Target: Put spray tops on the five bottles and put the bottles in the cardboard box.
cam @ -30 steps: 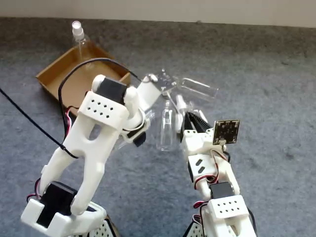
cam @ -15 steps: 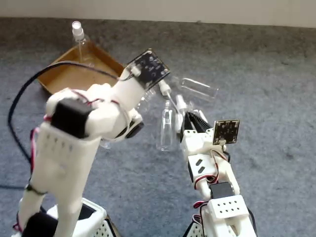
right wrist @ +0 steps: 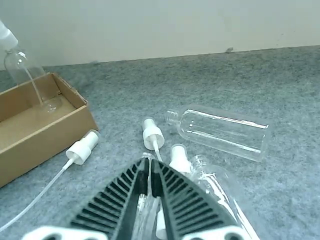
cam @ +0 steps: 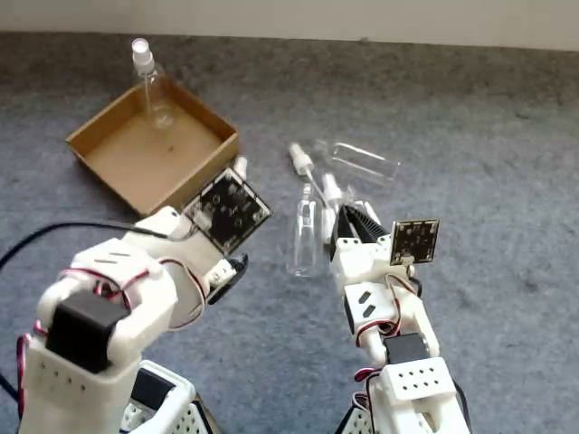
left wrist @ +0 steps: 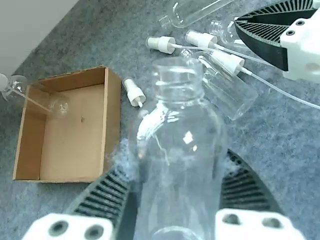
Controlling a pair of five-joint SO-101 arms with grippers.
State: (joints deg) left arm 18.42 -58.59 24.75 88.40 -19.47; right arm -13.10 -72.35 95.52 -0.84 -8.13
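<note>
My left gripper (left wrist: 175,190) is shut on a clear bottle (left wrist: 175,130) with a bare neck, held above the carpet at the near left, short of the cardboard box (cam: 99,149). One bottle with a spray top (cam: 147,80) leans in the box's far corner. Three clear bottles (cam: 306,237) (cam: 366,161) lie between the arms and beyond. My right gripper (right wrist: 149,182) sits low by them, shut on nothing. Loose spray tops (cam: 240,167) lie near the box and by the gripper (cam: 330,190).
The grey carpet (cam: 488,136) is open to the right and far side. A black cable (cam: 54,231) loops by the left arm (cam: 154,289). The box's near wall (left wrist: 112,115) stands close to the held bottle.
The left arm rose, carrying a clear bottle. The right arm stayed put.
</note>
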